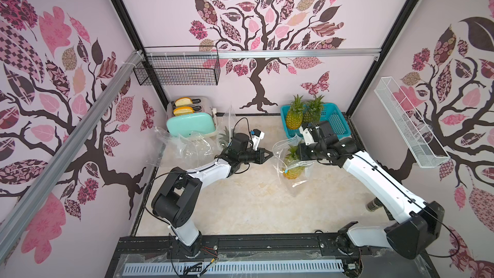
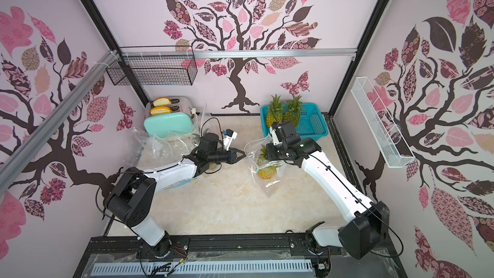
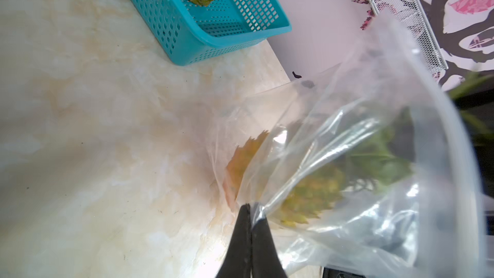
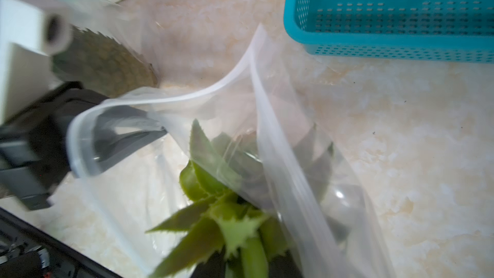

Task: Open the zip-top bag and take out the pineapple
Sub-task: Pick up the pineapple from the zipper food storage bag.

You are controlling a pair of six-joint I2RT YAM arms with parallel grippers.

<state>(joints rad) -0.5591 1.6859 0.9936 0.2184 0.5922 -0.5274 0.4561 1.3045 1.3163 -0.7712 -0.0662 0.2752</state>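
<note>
The clear zip-top bag (image 1: 279, 153) (image 2: 252, 148) stands mid-table with its mouth spread open. Inside is the yellow-green pineapple (image 1: 294, 170) (image 2: 266, 171). My left gripper (image 1: 270, 154) (image 3: 251, 207) is shut, pinching the bag's left edge; in the right wrist view its dark fingers (image 4: 125, 129) show through the film. In the left wrist view the bag (image 3: 361, 108) and the fruit (image 3: 312, 193) are blurred. My right gripper (image 4: 240, 266) reaches into the bag's mouth (image 4: 187, 96) and is shut on the pineapple's green leaf crown (image 4: 227, 209).
At the back right a teal basket (image 1: 340, 125) (image 3: 187, 36) holds two pineapples. A mint toaster (image 1: 191, 125) stands back left beside crumpled empty bags (image 1: 184, 144). Another pineapple (image 4: 107, 62) lies behind my left arm. A white wire shelf (image 1: 409, 123) hangs on the right wall.
</note>
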